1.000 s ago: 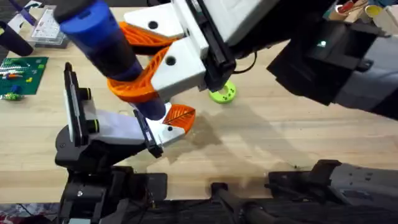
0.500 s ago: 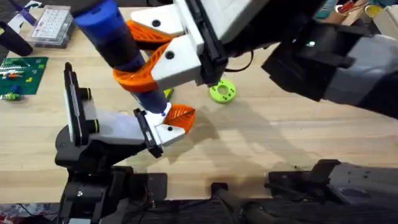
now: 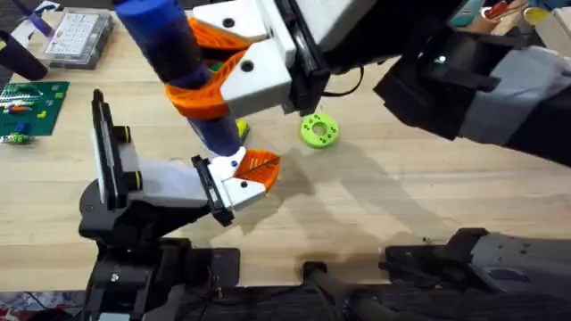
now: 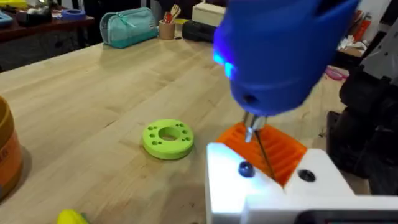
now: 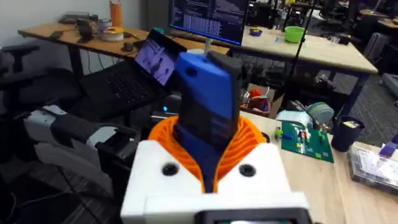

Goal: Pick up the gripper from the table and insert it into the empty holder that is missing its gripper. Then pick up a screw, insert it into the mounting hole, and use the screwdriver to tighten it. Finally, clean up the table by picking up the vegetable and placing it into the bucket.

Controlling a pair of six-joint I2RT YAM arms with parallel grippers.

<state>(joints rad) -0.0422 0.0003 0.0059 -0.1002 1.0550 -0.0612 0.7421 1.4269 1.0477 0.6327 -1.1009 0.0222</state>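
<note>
Leaning tip-down, the screwdriver (image 3: 178,67) sits clamped in right jaws; left jaws' state unclear.

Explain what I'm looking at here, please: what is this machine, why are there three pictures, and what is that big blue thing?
These are two robot arms at a wooden table. One picture looks down from above; the other two come from small cameras on each arm's wrist.

The thick blue cylinder is a screwdriver. The right arm's gripper, white with orange ribbed jaws, is clamped around it, as its own wrist camera shows. The thin metal tip points down at a white block carrying a small orange leaf-shaped finger. That block sits at the end of a white boxy holder.

Also on the table: a lime-green ring with holes, a small yellow-green vegetable piece, and the edge of an orange bucket.
</note>
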